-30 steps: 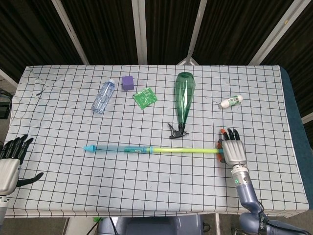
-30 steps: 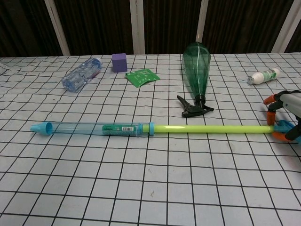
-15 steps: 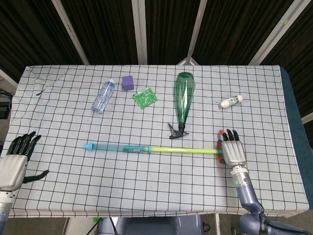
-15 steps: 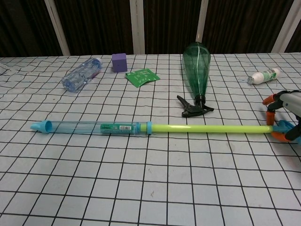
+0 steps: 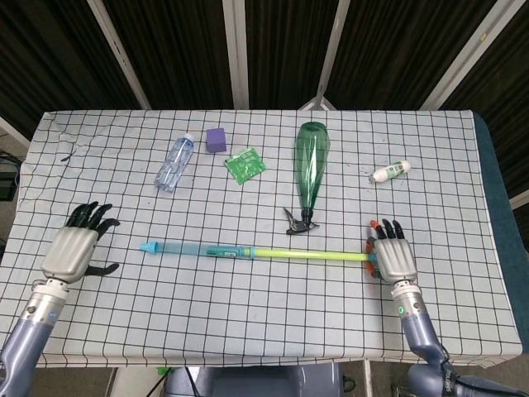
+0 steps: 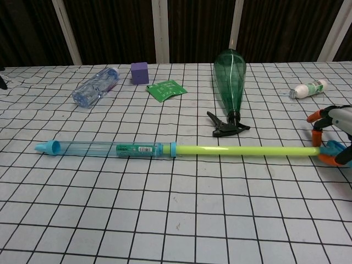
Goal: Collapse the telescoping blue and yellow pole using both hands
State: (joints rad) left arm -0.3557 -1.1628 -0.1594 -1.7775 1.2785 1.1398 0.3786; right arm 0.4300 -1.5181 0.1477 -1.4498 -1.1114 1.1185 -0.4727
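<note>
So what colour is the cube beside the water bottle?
Purple; the cube shows best in the chest view.

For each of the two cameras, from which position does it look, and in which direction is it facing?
Head view: sits high, looks steeply down on the table; shows the left robot hand, the right robot hand and both forearms.
Chest view: sits low at the near edge, looks across toward the dark back wall; the right robot hand shows at the right border, and a left fingertip at the left border.
Shared: pole, green bottle, right hand.
</note>
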